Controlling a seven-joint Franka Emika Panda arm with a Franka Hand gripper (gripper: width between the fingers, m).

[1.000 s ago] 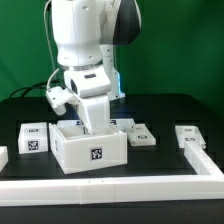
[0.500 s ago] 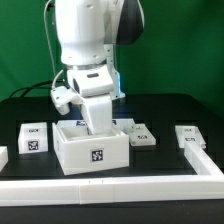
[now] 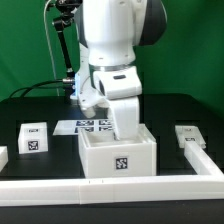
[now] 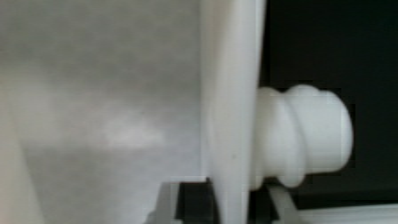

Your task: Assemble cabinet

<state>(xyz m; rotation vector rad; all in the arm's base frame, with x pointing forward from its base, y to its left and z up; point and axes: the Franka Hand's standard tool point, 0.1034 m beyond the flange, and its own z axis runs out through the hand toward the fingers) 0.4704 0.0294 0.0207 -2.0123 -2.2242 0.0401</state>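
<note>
The gripper reaches down into the open top of the cabinet, which sits at its 6 o'clock. The fingertips are hidden, so their grip cannot be told.

We see the cabinet as smooth, matt white plastic, with a black-and-white printed tag lying flat on its front. In the wrist view a white wall looks smooth with a faint sheen, and the rounded white part beside it is slightly glossy. The arm wears glossy white plastic shells that catch the light. The bench top is matt black. The loose block near the bench's edge on the exterior view's left looks like the same matt white plastic, as does the rail along the front edge.
</note>
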